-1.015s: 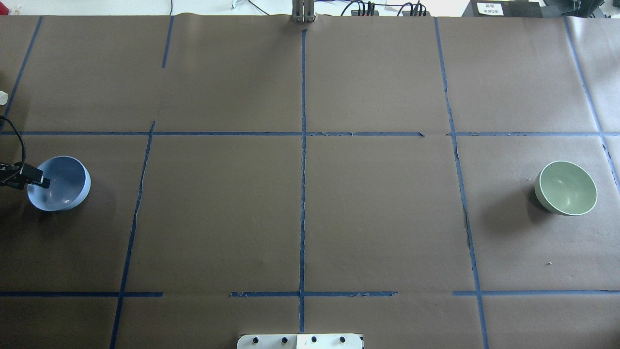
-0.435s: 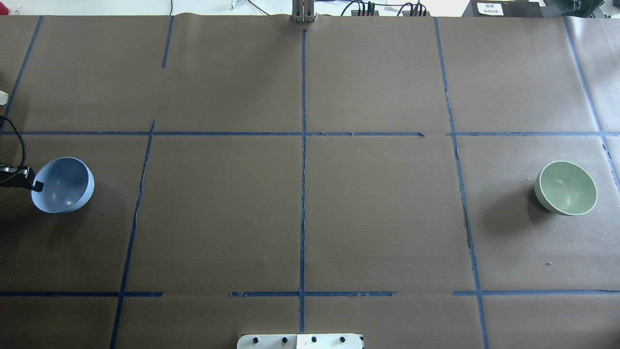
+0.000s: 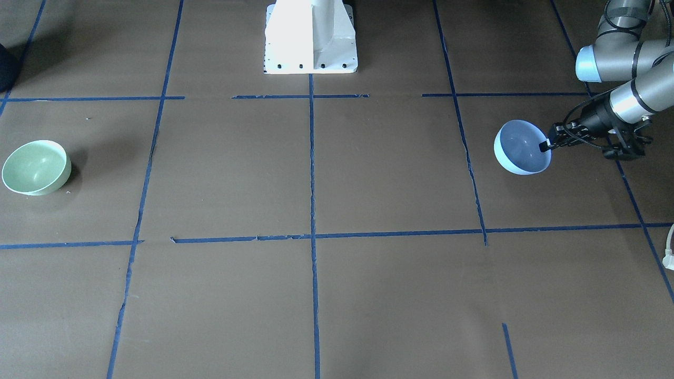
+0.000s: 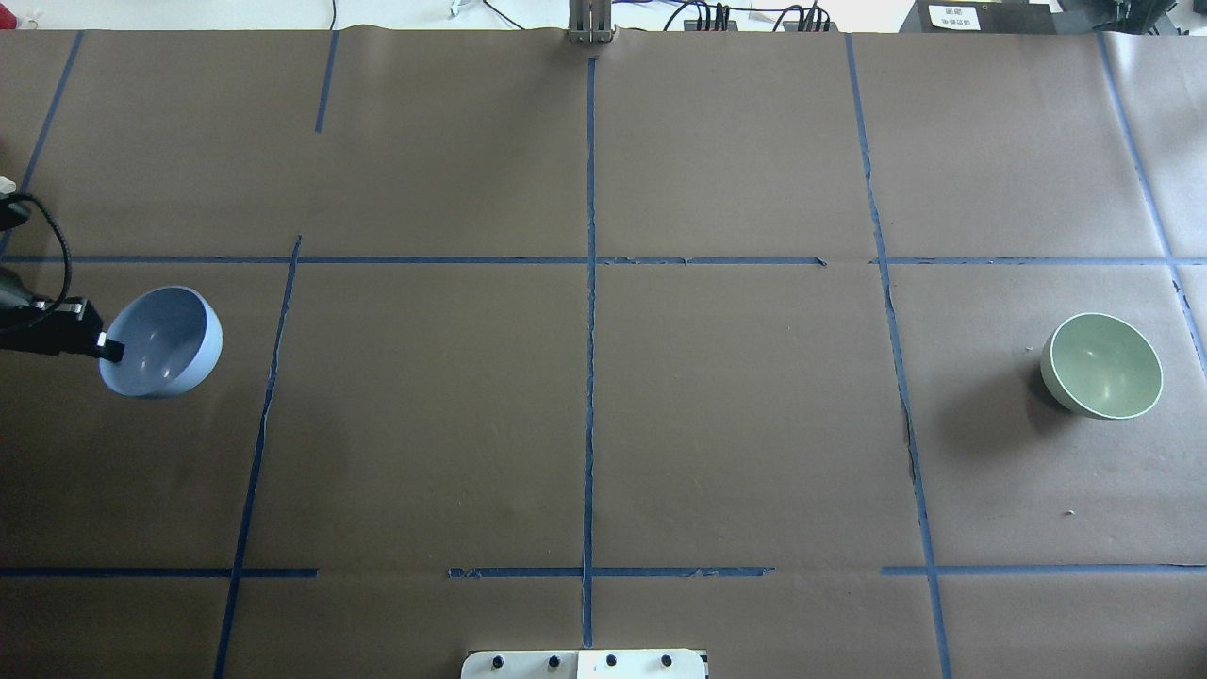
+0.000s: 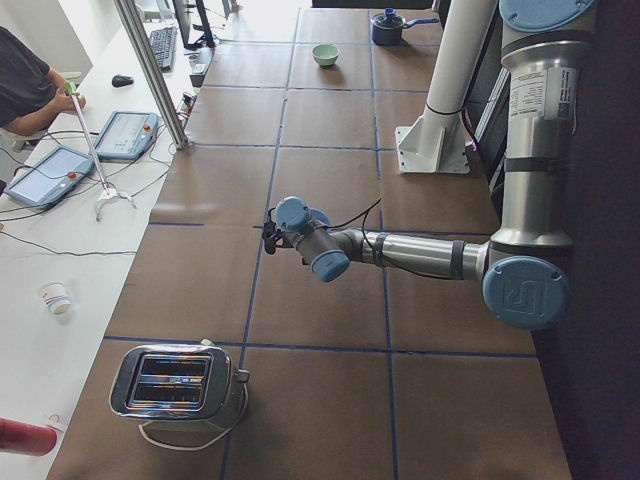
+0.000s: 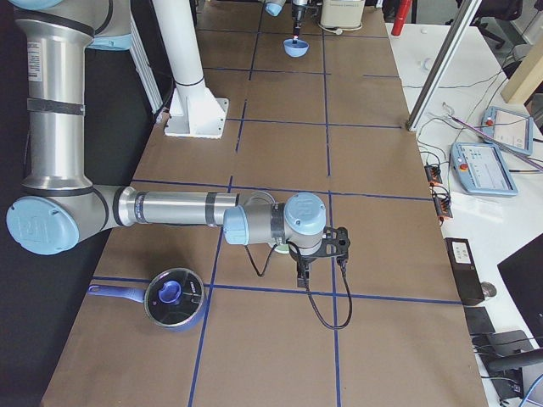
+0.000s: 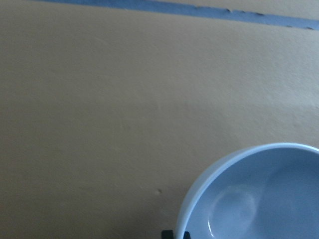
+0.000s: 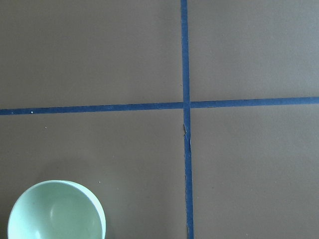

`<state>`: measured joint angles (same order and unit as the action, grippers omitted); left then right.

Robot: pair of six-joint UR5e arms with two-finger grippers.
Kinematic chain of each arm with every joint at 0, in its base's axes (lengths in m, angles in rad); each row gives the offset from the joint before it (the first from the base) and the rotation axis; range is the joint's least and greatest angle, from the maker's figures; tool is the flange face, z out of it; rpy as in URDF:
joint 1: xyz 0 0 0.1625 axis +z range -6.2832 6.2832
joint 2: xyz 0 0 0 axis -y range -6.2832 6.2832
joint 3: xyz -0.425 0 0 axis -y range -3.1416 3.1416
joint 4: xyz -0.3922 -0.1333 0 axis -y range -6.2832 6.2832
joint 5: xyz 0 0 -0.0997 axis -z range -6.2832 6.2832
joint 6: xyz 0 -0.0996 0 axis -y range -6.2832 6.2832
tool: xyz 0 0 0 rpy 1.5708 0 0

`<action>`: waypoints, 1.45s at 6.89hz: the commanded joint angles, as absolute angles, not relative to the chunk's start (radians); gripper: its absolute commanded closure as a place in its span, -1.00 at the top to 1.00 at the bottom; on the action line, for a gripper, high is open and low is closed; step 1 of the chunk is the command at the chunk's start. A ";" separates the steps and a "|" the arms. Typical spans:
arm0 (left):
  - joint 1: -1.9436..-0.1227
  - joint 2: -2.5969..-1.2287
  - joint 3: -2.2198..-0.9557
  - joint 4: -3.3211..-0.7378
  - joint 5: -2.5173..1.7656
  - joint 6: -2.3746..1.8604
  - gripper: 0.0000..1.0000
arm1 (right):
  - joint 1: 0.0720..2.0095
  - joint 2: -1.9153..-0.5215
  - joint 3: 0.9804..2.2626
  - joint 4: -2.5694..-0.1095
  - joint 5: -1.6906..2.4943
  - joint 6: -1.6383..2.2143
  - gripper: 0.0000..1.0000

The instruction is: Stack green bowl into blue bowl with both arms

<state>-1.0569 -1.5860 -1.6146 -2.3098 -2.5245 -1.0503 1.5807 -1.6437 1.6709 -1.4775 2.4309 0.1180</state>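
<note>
The blue bowl (image 4: 162, 341) hangs tilted in my left gripper (image 4: 108, 349), which is shut on its rim at the table's left end. It also shows in the front view (image 3: 521, 147) with the left gripper (image 3: 545, 145) on its rim, and in the left wrist view (image 7: 259, 199). The green bowl (image 4: 1103, 366) rests on the table at the far right, also in the front view (image 3: 36, 167) and in the right wrist view (image 8: 55, 211). My right gripper (image 6: 302, 273) shows only in the exterior right view, near the green bowl. It is open.
The white pedestal base (image 3: 310, 37) stands at the robot's side of the table. A toaster (image 5: 180, 385) sits beyond the left end. A dark pot with a lid (image 6: 174, 297) sits beyond the right end. Blue tape lines cross the brown table cover.
My left gripper has lifted the blue bowl off the table and carried it a little toward the table's middle, more tilted. The green bowl has not moved.
</note>
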 commanded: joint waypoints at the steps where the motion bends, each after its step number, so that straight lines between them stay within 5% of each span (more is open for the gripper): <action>1: -0.982 -1.785 -1.624 -2.289 -2.461 -1.333 -1.00 | 1.578 -1.637 1.672 -1.477 2.430 0.129 1.00; 5: -0.639 -2.139 -1.600 -2.036 -2.070 -1.627 -1.00 | 1.578 -1.600 1.686 -1.480 2.431 0.156 1.00; 10: -0.526 -2.201 -1.545 -2.037 -1.993 -1.631 -0.95 | 1.578 -1.597 1.689 -1.479 2.433 0.212 1.00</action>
